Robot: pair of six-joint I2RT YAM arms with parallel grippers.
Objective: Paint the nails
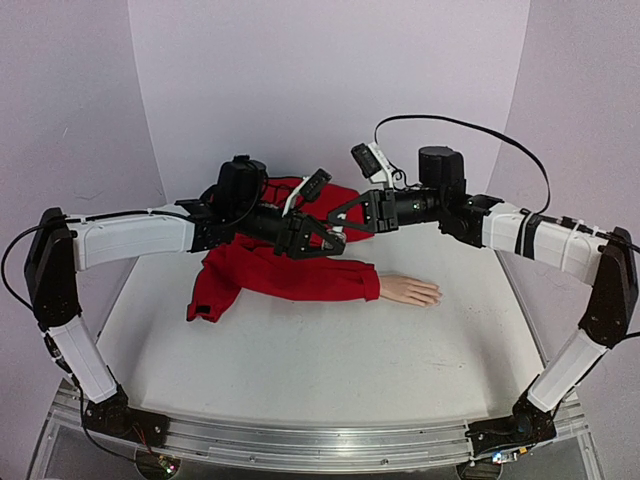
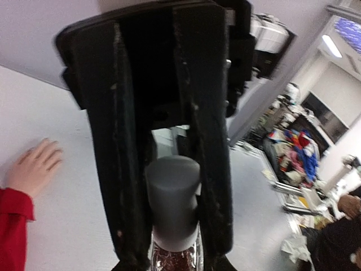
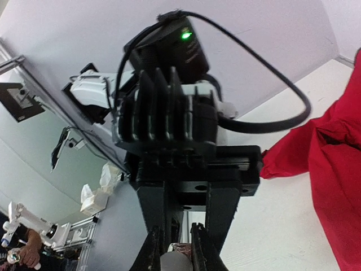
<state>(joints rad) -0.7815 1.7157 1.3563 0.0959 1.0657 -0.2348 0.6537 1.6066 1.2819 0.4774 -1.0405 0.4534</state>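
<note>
Top external camera: mounted above and behind the arm bases, facing forward and down across the table (image 1: 300, 360), distant enough to take in both arms whole. Wrist cameras: each sights along its own fingers at very close range and the two face one another, the left meeting the right gripper (image 2: 172, 248) head-on, both sharing the bottle (image 2: 174, 258). The red sleeve (image 1: 290, 275) shows in all three views, the mannequin hand (image 1: 410, 290) in the top and left wrist views only.
</note>
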